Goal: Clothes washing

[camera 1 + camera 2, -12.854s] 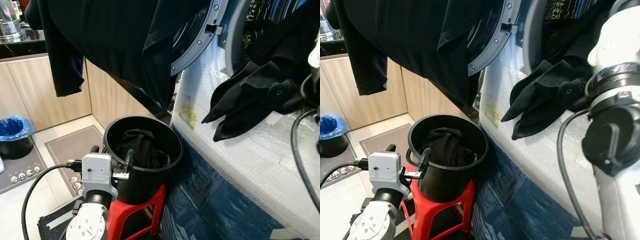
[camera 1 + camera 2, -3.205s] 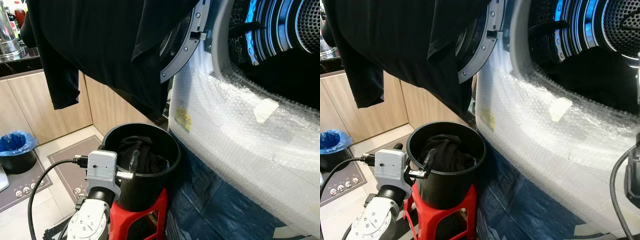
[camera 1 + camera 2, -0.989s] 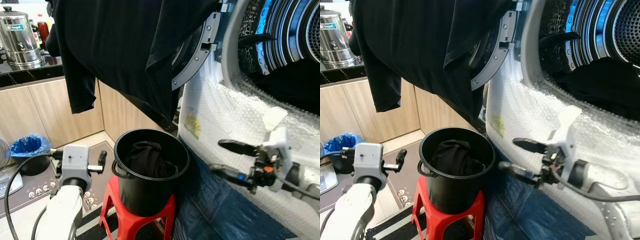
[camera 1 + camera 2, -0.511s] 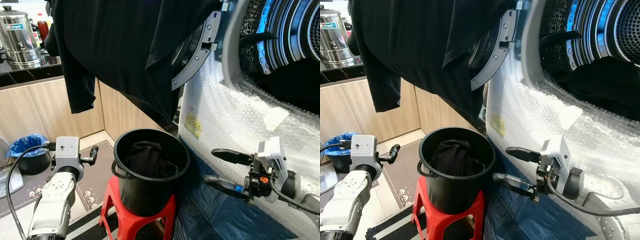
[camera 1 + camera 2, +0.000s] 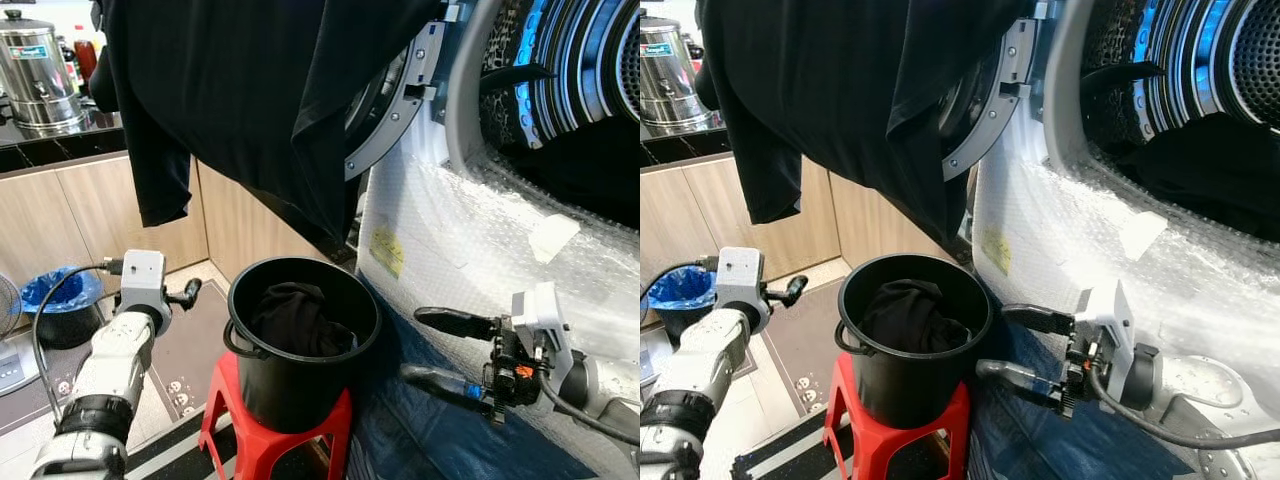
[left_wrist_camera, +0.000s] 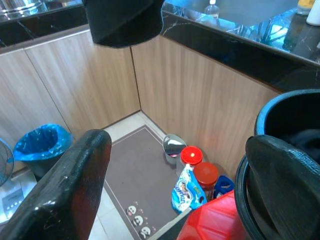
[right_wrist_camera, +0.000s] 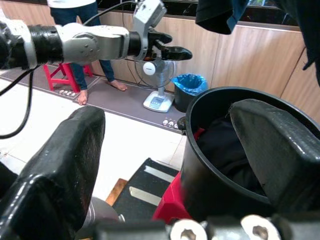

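— Since both arms are up, which claw is closer to the laundry?

— By my reading, the right claw [image 5: 432,346]. Its two black fingers are spread apart with nothing between them, and they point sideways toward the bucket [image 5: 302,345], stopping just beside its wall on the washer side. One finger sits about level with the rim, the other lower down against the side.

— And the left one?

— The left claw [image 5: 190,292] is released too, fingers parted and empty. It hangs on the far side of the bucket, near the handle but a little further off than the right.

— Where are the clothes?

— A dark bundle of clothes [image 5: 299,318] lies inside the bucket, below the rim. The bucket stands on a red stool [image 5: 243,425] in front of the washing machine [image 5: 470,240], whose drum is open above and behind the right claw. A black shirt [image 5: 250,90] hangs over the open door.

— So what does the next move turn on?

— The bundle lies inward and downward from the right claw, past the rim. I would guess it has to rise over the edge and reach down in, then carry the load up to the drum.
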Robot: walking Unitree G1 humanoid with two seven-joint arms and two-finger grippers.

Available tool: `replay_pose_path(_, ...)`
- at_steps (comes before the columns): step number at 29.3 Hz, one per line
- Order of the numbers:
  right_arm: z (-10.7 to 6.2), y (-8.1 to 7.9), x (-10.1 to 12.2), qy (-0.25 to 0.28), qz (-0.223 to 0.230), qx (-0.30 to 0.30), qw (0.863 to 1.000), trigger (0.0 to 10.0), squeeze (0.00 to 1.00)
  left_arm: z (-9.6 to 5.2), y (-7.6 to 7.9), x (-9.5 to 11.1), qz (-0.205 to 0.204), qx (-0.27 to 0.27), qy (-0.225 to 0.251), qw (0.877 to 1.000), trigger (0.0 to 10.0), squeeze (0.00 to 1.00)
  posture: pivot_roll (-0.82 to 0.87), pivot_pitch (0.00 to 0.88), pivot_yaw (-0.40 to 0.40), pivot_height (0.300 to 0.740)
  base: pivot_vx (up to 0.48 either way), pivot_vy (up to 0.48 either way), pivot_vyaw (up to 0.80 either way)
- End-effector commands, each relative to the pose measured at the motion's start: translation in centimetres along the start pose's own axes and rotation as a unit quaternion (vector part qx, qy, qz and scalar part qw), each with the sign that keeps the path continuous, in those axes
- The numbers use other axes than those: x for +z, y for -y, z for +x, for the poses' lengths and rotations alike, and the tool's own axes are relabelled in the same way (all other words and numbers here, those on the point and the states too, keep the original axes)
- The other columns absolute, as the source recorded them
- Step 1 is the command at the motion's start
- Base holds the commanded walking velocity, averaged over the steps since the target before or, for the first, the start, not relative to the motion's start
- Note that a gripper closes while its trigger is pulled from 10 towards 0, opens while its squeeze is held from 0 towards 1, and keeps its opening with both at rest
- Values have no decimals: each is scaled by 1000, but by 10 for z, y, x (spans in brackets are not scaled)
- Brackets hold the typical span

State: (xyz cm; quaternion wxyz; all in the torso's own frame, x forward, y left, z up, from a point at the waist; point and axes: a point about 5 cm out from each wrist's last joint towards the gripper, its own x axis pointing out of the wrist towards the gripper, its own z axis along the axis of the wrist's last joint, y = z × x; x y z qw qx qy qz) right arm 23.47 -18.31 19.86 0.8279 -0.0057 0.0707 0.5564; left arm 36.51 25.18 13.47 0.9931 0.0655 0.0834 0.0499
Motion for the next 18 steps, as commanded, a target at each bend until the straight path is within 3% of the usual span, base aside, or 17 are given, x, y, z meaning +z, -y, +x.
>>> replay_pose_path(1, 1, -4, 2, -1, -3, 6, 1000, 10000, 0, 4, 1, 7, 12, -10, 7, 1000, 10000, 0, -4, 0, -85, 740, 0, 0, 0)
replay_pose_path(6, 2, -8, 4, 2, -5, 8, 1000, 10000, 0, 10, 2, 15, 12, -25, 2, 1000, 10000, 0, -26, 18, -80, 740, 0, 0, 0)
replay_pose_path(10, 4, -1, 8, 45, -10, -52, 998, 10000, 0, 15, 4, 27, 16, -32, 7, 999, 10000, 0, -49, 41, -69, 740, 0, 0, 0)
replay_pose_path(14, 6, 1, 6, 57, -7, -69, 996, 10000, 0, 16, 5, 29, 16, -33, 11, 999, 10000, 0, -48, 32, -62, 740, 0, 0, 0)
replay_pose_path(18, 14, 9, -1, 91, 18, -115, 989, 10000, 0, 17, 10, 30, 16, -36, 18, 999, 10000, 0, -39, 4, -51, 740, 0, 0, 0)
